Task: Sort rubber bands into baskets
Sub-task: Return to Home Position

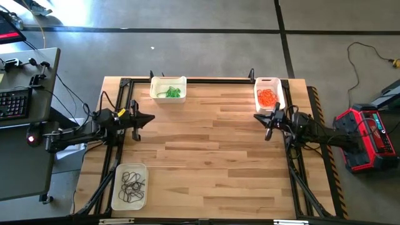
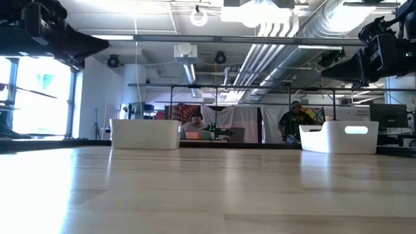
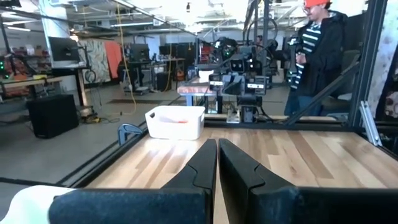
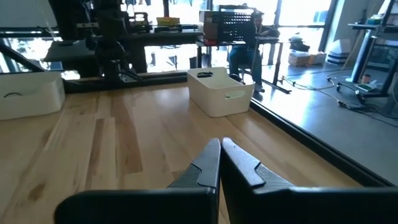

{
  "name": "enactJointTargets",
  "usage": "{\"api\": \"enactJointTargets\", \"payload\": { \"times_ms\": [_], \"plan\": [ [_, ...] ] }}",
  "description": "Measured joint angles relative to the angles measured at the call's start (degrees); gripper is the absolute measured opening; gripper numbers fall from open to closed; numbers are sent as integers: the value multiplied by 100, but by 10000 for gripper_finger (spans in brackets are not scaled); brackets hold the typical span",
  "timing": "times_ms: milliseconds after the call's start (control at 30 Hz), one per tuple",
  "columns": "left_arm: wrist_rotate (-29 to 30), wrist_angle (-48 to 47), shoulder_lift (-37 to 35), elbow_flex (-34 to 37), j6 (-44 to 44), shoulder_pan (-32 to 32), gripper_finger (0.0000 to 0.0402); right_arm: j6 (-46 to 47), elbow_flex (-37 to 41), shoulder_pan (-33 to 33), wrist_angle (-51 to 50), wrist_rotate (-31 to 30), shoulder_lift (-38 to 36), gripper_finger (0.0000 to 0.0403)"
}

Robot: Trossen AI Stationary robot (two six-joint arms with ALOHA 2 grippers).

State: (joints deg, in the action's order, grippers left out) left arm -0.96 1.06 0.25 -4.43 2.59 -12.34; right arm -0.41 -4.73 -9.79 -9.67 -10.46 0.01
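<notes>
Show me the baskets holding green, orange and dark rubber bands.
Basket of green bands (image 1: pixel 167 78), high view, upper rim.
Basket of orange bands (image 1: pixel 267 79), high view, upper rim.
Basket of dark bands (image 1: pixel 132 165), high view, upper rim.

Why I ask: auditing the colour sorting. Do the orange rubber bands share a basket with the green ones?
No: the high view shows the orange bands in the top-right basket and the green bands in the top-left basket.

Green, orange, dark rubber bands (image 1: pixel 173 92) lie in separate white baskets (image 1: pixel 152 87).
</notes>
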Motion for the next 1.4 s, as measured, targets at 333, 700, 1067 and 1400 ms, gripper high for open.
{"api": "enactJointTargets", "payload": {
  "times_ms": [333,700,1067,1400],
  "plan": [
    [16,2,0,0,-166,2,7,0,-2,-187,-33,-2,0,0],
    [178,2,0,0,-225,-4,7,-198,-2,-187,0,-153,1,0],
    [169,32,0,0,-496,-4,7,-266,-2,-187,-103,-308,2,0],
    [169,159,0,0,-496,-4,7,-251,-2,-187,-121,-824,2,0]
  ]
}}
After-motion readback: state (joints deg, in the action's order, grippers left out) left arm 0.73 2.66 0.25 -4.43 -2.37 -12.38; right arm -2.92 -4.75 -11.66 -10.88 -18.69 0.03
